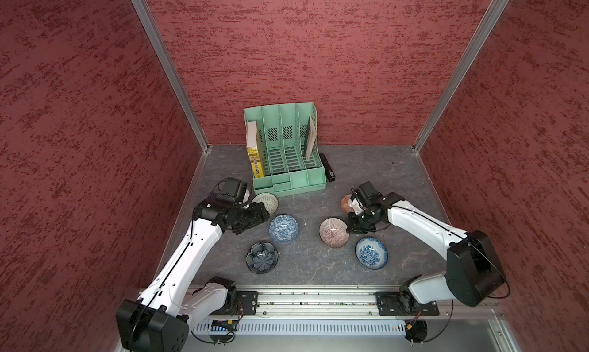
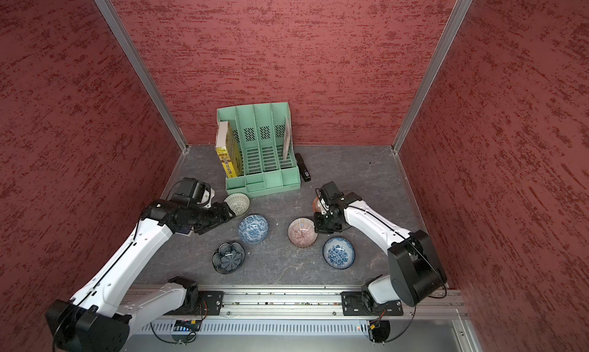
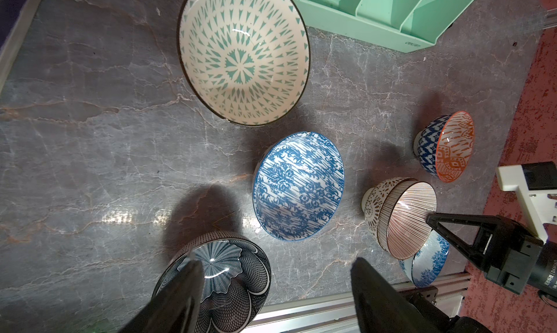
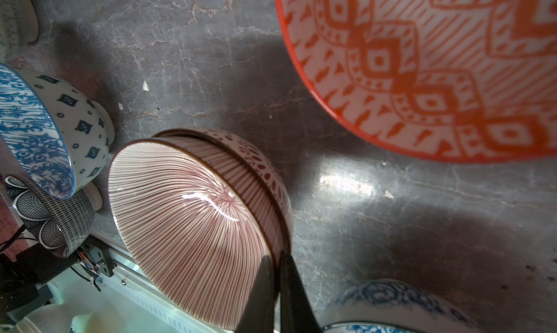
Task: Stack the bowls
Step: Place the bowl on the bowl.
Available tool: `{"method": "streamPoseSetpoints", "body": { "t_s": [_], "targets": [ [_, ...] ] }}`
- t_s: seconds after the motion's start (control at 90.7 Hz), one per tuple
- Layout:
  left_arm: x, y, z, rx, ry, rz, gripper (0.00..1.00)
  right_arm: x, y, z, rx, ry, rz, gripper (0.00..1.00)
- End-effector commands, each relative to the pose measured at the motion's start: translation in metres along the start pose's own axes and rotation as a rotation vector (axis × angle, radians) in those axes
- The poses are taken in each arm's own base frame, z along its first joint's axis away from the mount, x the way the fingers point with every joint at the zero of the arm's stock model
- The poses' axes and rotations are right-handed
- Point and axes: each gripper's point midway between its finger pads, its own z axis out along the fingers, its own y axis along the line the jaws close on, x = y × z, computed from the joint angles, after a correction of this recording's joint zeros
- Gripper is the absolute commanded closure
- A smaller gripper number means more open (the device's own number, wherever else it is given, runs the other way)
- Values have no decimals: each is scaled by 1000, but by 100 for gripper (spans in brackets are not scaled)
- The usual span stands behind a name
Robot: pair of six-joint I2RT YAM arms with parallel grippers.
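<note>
Top views: pink-striped bowl point(image 1: 333, 231) sits mid-table point(image 1: 318, 272), nested in a brown-lattice bowl point(image 3: 372, 204). Right gripper point(image 1: 349, 230) is at its rim. Around it, apart from each other, are the green-lattice bowl point(image 1: 266, 203), blue-white bowl point(image 1: 283, 228), dark flower bowl point(image 1: 262, 257), second blue-white bowl point(image 1: 371, 252) and orange-red bowl point(image 1: 345, 203).

Left wrist: left gripper point(image 3: 275, 262) has its fingers spread wide and empty, hanging over the table near the dark flower bowl.

Right wrist: right gripper point(image 4: 278, 274) is clamped on the pink-striped bowl's rim, one finger inside, one outside. Can't tell if the brown-lattice rim is caught too.

Handling, my guess: glazed ceramic, so rigid, slick, fairly heavy for its size, and it chips if dropped. The rim is the only hold. With a thin pinch the bowl may pivot, so lift slow and level. The lower bowl may or may not come along.
</note>
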Motion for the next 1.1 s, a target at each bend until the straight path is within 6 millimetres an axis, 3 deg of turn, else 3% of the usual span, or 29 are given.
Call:
{"method": "streamPoseSetpoints", "body": {
  "t_s": [0.0, 0.176, 0.309, 0.452, 0.54, 0.782, 0.926, 1.091],
  "targets": [
    [-1, 0, 2, 12, -9, 0, 20, -3, 11, 2, -51, -5, -10, 95],
    [-2, 2, 5, 3, -6, 1, 20, -2, 10, 9, -50, 14, -10, 90],
    [-4, 2, 8, -1, -6, -5, 20, -1, 9, 12, -49, 19, -13, 79],
    [-15, 3, 14, -10, -17, -15, 20, -7, 11, 2, -38, -12, -24, 61],
    [-28, 8, 22, -28, -27, -38, 22, -15, 17, -17, -39, -77, -45, 53],
    [-63, 46, 62, -151, -17, -133, 37, -25, 29, -52, -44, -167, -66, 52],
    [-81, 57, 81, -164, -8, -166, 45, -24, 34, -65, -58, -198, -70, 54],
    [-96, 60, 97, -178, -21, -174, 53, -23, 34, -68, -61, -200, -68, 55]
  ]
}}
